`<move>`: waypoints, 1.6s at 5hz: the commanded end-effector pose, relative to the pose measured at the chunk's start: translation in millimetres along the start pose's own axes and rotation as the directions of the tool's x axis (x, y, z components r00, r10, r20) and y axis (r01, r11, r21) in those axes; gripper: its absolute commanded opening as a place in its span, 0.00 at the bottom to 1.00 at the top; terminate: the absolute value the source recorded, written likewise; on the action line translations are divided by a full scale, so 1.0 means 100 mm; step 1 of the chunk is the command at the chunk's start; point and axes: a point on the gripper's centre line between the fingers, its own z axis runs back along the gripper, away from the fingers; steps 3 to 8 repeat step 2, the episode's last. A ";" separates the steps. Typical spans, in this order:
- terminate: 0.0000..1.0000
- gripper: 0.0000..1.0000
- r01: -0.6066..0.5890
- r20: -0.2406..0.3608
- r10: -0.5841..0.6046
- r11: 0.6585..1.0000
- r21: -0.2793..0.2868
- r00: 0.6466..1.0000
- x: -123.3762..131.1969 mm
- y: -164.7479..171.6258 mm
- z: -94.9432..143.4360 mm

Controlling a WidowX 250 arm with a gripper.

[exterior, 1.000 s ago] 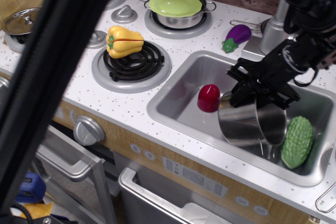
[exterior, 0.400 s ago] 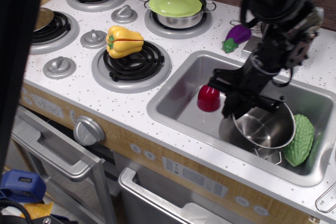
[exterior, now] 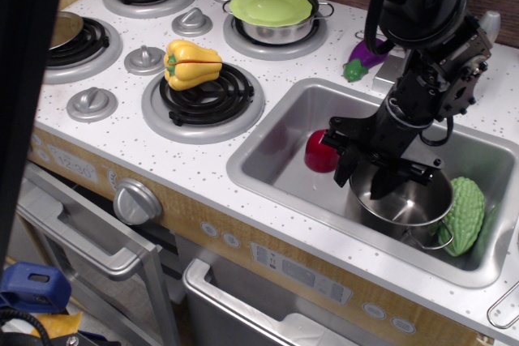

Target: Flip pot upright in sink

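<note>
The shiny steel pot point(exterior: 409, 208) stands upright, mouth up, on the floor of the sink point(exterior: 280, 155), right of the middle. One wire loop handle shows at its front right. My gripper point(exterior: 362, 176) reaches down from the back over the pot's left rim. Its black fingers straddle the wall there and appear open. The arm hides the back of the pot's rim.
A red vegetable point(exterior: 318, 151) lies in the sink just left of the gripper. A green bumpy gourd point(exterior: 464, 215) touches the pot's right side. A purple eggplant point(exterior: 361, 58) lies behind the sink. A yellow pepper point(exterior: 190, 64) and a green-lidded pot point(exterior: 272, 10) sit on the burners.
The pot has turned from lying tilted on its side to standing upright on the sink floor. The gripper has swung down and left with it, staying on the rim.
</note>
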 end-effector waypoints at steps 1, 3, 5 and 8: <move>0.00 1.00 -0.017 0.078 0.021 0.999 -0.050 0.997 0.13 0.01 0.32; 1.00 1.00 -0.017 0.078 0.021 0.999 -0.050 0.997 0.13 0.01 0.32; 1.00 1.00 -0.017 0.078 0.021 0.999 -0.050 0.997 0.13 0.01 0.32; 1.00 1.00 -0.017 0.078 0.021 0.999 -0.050 0.997 0.13 0.01 0.32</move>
